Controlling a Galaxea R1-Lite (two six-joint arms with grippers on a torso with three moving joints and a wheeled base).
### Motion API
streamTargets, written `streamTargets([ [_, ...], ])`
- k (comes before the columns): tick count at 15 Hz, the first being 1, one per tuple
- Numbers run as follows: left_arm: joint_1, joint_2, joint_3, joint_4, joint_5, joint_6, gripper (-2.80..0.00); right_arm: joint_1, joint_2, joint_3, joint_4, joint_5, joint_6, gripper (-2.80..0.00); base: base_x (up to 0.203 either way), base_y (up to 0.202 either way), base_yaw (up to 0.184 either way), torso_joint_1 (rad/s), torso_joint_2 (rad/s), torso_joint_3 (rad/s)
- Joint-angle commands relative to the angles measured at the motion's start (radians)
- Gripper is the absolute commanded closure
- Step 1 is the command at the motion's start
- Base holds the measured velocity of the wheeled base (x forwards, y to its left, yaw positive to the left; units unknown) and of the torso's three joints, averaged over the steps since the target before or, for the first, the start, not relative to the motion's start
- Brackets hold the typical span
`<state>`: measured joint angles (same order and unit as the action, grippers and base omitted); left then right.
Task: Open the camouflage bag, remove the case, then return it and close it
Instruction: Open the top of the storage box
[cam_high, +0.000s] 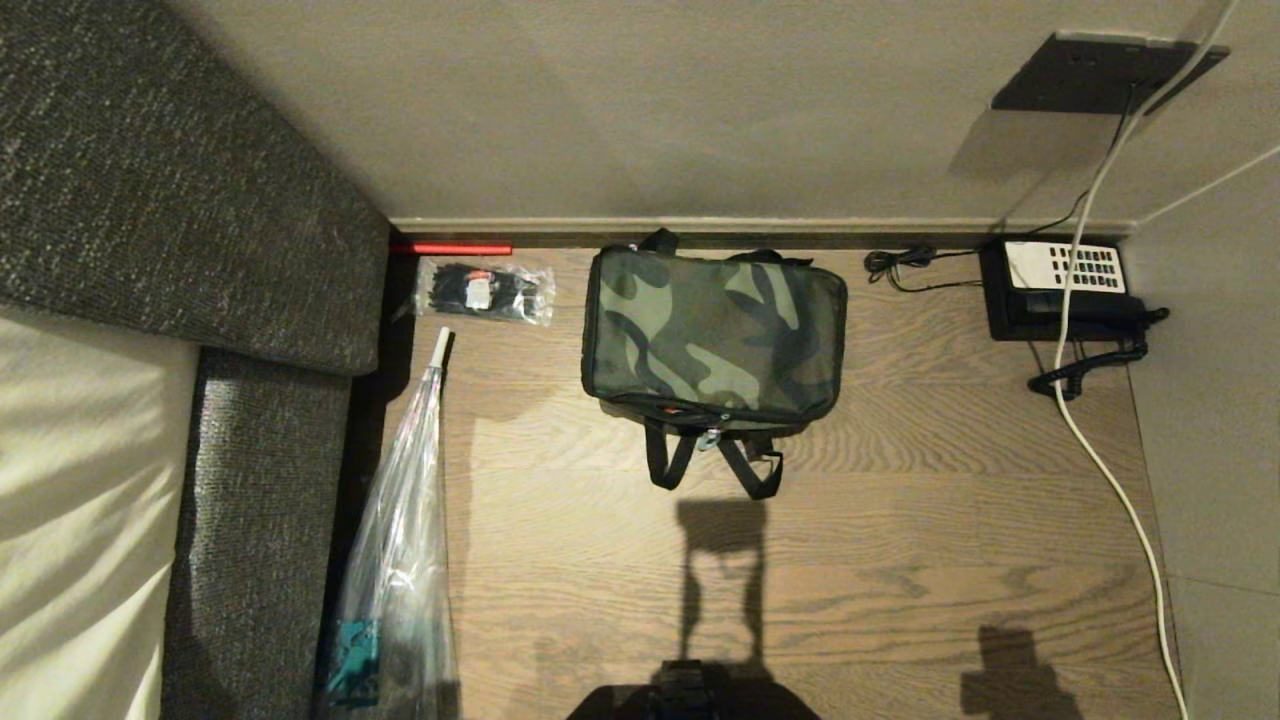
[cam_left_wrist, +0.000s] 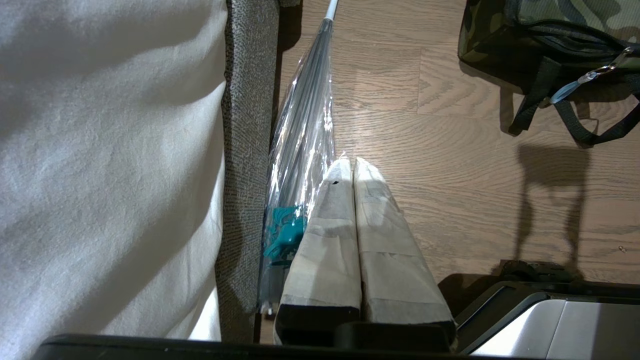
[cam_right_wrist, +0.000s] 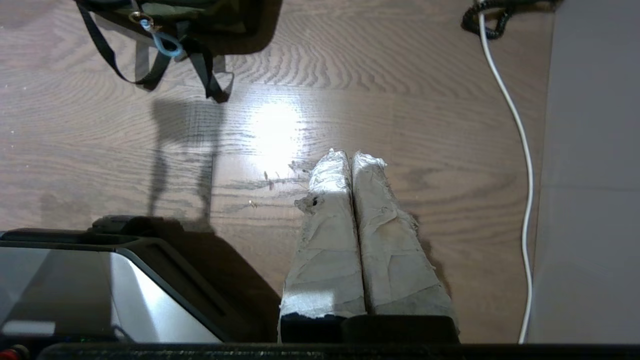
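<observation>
The camouflage bag lies closed on the wooden floor against the far wall, its black straps trailing toward me and a zip pull with a pale blue loop at its near edge. The case is hidden. My left gripper hangs high near the sofa, shut and empty, well short of the bag. Off to the other side, over bare floor, my right gripper is also shut and empty, with the bag's straps far ahead of it. Neither gripper shows in the head view.
A grey sofa with a white cushion fills the left. A wrapped umbrella lies beside it, a clear packet of black items near the wall. A black desk telephone and a white cable sit at the right.
</observation>
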<state>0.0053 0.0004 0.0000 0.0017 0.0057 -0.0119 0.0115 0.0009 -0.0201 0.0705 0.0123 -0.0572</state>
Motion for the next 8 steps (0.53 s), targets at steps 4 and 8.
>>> streamTargets([
  [4,0.0,-0.002,0.003,0.0,0.0,0.0,0.0,0.0,-0.002,-0.241,0.191,0.05,0.066,0.0,0.0,0.0,0.0,0.0,0.0,0.0],
  [8,0.001,-0.002,0.002,0.0,0.0,0.0,0.0,0.0,0.008,-0.737,0.674,0.22,0.119,0.0,0.0,0.0,0.0,0.0,0.0,0.0],
])
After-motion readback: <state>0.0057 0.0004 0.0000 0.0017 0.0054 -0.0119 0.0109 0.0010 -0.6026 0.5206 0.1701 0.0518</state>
